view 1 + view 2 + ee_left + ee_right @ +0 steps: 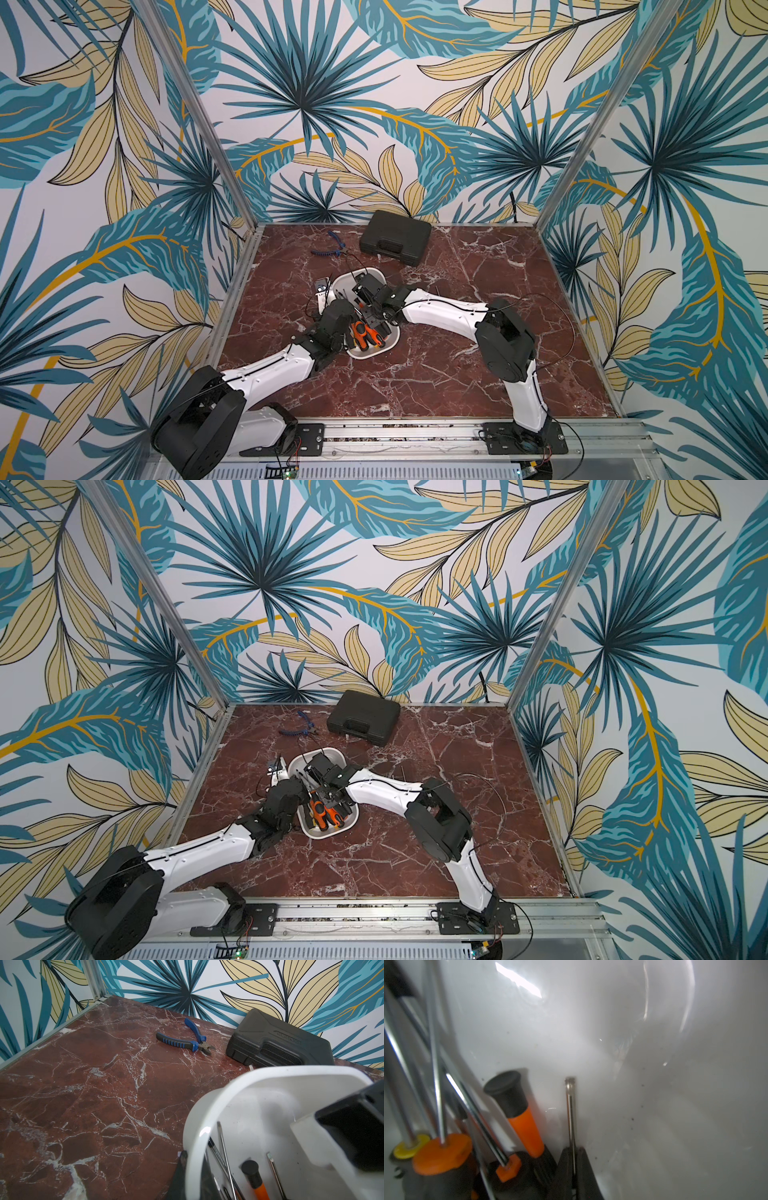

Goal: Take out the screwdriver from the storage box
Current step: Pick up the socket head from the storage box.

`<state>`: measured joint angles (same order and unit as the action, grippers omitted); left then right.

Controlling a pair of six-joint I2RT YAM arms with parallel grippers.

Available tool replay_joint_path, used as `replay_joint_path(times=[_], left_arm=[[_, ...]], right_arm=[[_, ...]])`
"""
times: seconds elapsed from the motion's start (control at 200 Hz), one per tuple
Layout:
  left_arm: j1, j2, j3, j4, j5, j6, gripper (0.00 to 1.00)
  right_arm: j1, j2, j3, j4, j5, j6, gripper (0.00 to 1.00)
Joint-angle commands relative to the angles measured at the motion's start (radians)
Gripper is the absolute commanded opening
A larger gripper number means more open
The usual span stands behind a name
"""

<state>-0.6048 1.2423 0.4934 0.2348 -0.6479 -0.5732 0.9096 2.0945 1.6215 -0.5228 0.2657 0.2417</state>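
The white storage box (365,355) (328,834) sits mid-table on the marble top. Several screwdrivers with orange-and-black handles (365,332) lie in it. My left gripper (195,1158) is shut on the box's rim (193,1118), one finger outside and one inside. Inside the box, my right gripper (573,1151) is shut on the thin metal shaft of a screwdriver (571,1109), whose flat tip points at the box's white wall (591,1022). The handle of that screwdriver is hidden. In the left wrist view the same shaft (274,1169) shows beside the right gripper's black body (353,1126).
A black hard-shell case (395,242) lies at the back of the table. Blue-handled pliers (330,247) lie to its left. A small white and grey item (322,291) lies just left of the box. Patterned walls enclose the table.
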Motion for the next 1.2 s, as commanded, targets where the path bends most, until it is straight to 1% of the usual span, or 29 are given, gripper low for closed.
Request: replay_joint_path(times=[0.0, 0.22, 0.391, 0.556, 0.801, 0.911, 0.927, 1.057, 1.192], left_arm=[[-0.010, -0.053, 0.009, 0.077, 0.009, 0.001, 0.00], [-0.010, -0.052, -0.001, 0.080, 0.004, -0.006, 0.00], [-0.010, -0.047, -0.001, 0.085, 0.006, -0.010, 0.00], [-0.010, -0.047, -0.001, 0.082, 0.007, -0.010, 0.00], [-0.010, -0.047, -0.003, 0.081, 0.004, -0.010, 0.00], [-0.010, -0.049, -0.003, 0.080, 0.004, -0.009, 0.00], [-0.010, -0.049, -0.003, 0.080, 0.004, -0.008, 0.00], [-0.010, -0.048, -0.006, 0.080, 0.004, -0.010, 0.00], [-0.010, -0.043, -0.007, 0.082, 0.004, -0.014, 0.00]], right_arm=[[-0.015, -0.027, -0.032, -0.008, 0.019, 0.001, 0.00], [-0.019, -0.146, -0.080, 0.019, 0.012, -0.007, 0.00], [-0.020, -0.192, -0.112, 0.027, -0.001, -0.007, 0.00], [-0.021, -0.237, -0.144, 0.029, -0.032, 0.007, 0.00], [-0.049, -0.374, -0.195, 0.018, -0.088, 0.025, 0.00], [-0.099, -0.437, -0.230, -0.011, -0.137, 0.036, 0.00], [-0.133, -0.446, -0.236, -0.017, -0.140, 0.038, 0.00], [-0.274, -0.501, -0.287, -0.082, -0.177, 0.048, 0.00], [-0.424, -0.504, -0.310, -0.155, -0.207, 0.015, 0.00]])
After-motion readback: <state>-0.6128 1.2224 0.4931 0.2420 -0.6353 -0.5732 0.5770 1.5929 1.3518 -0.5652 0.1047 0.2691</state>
